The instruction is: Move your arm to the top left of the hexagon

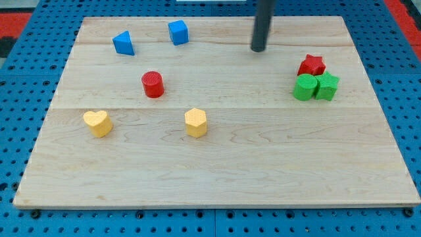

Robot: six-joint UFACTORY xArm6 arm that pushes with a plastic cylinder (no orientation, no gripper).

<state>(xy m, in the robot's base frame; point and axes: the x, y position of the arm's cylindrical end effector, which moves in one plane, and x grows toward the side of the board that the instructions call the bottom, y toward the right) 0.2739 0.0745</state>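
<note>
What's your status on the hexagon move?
My tip near the view's top, clear of blocks. Yellow hexagon near the board's middle, untouched. Red cylinder near the target spot.

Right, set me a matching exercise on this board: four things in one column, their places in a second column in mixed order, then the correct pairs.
Column one:
1. yellow heart block
2. red star block
3. yellow hexagon block
4. my tip

Column two:
A. near the board's middle, below and right of the red cylinder
B. near the view's top, right of the two blue blocks, touching no block
C. at the view's left, the leftmost block
D. at the view's right, just above the two green blocks

Pairs: 1-C, 2-D, 3-A, 4-B
</note>
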